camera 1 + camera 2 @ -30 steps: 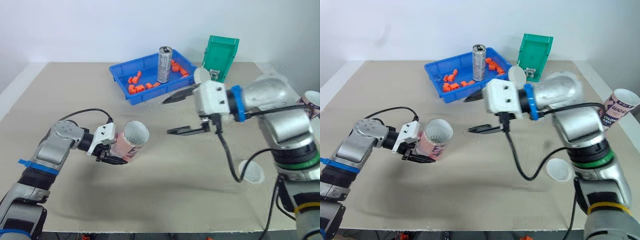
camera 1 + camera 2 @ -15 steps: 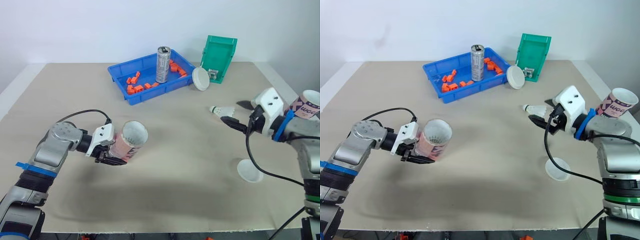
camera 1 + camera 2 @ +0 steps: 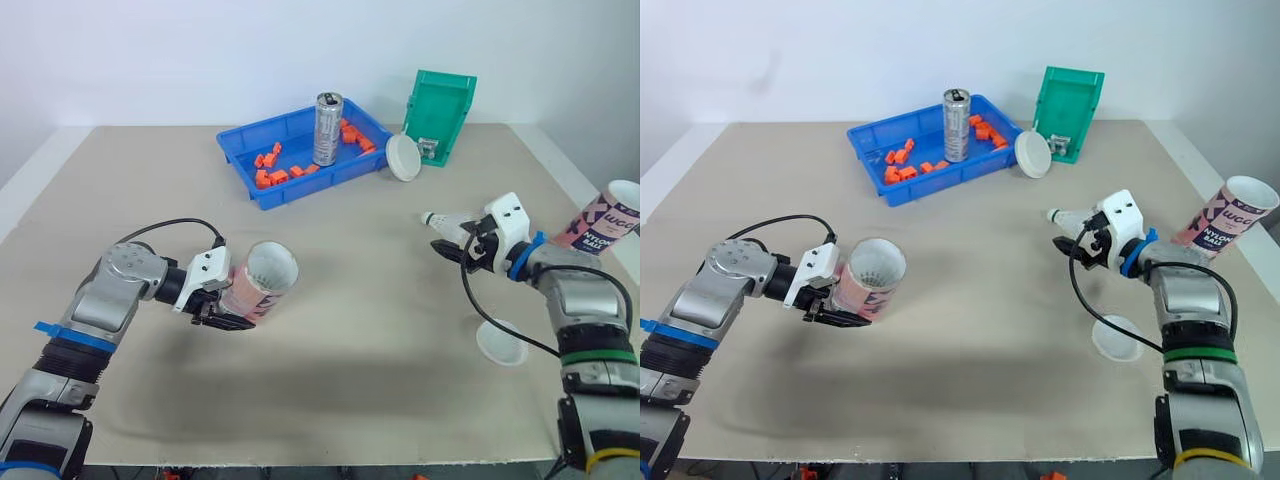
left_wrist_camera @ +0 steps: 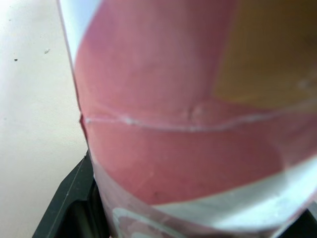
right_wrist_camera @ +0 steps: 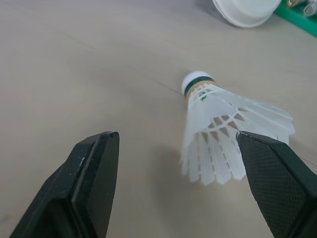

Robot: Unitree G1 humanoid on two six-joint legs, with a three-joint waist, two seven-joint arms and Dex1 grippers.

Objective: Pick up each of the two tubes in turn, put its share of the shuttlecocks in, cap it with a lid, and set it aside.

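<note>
1. The shuttlecock (image 5: 223, 134) lay on its side on the table, on the robot's right, just ahead of the right gripper (image 5: 176, 142). Its long axis ran roughly along the gripper's reach, with the cork tip pointing away and the feather skirt facing the fingers.
2. The right gripper's fingers were spread wide and held nothing. The skirt sat close against one finger (image 5: 270, 168) rather than in the middle of the gap. Whether it touched that finger could not be told.
3. The right arm was by far the nearer. The left gripper (image 3: 224, 302) was well apart on the other side of the table, clamped around the pink and white tube (image 3: 262, 280).
4. That tube was held off the table and tilted, its open mouth turned up and toward the robot's right.
5. The shuttlecock had a white cork tip with a dark green band and a white, net-like skirt. It looked light and easy to crush.
6. In my judgement, the coming grasp called for centring the skirt between the fingers before closing gently.
</note>
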